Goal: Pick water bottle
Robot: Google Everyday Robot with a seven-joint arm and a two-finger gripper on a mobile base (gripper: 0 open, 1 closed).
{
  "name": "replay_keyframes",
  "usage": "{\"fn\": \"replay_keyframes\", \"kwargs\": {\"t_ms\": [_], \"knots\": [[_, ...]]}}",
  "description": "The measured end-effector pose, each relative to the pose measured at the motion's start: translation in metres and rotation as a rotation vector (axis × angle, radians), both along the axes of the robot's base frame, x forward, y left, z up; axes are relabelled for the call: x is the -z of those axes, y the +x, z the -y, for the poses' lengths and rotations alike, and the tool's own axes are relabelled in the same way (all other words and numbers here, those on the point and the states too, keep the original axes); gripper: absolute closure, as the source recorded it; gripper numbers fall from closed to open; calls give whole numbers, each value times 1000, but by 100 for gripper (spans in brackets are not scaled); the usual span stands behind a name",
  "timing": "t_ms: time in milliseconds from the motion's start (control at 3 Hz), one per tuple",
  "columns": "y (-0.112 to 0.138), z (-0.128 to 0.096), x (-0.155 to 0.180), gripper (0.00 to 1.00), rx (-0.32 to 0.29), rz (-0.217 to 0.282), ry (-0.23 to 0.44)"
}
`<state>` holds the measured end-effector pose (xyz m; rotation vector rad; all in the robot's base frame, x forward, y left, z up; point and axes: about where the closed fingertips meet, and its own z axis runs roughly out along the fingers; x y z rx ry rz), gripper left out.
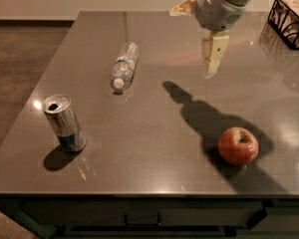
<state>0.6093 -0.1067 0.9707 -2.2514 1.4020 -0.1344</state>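
The water bottle (125, 64) is a small clear plastic bottle lying on its side on the dark grey table (149, 168), left of centre, with its white cap pointing toward the near edge. My gripper (197, 34) hangs above the table at the upper right, to the right of the bottle and well apart from it. It is open and empty: one pale finger (183, 7) points left and the other (212, 57) points down.
A silver-and-blue drink can (65, 122) stands upright near the front left. A red apple (238, 145) sits at the front right, in the arm's shadow. A black wire basket (288, 15) stands at the far right edge.
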Motion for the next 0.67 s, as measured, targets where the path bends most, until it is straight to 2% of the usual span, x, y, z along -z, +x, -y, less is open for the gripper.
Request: {"fn": "replay_keyframes", "kwargs": {"t_ms": [667], "knots": [[34, -49, 18, 0, -151, 99, -86]]}}
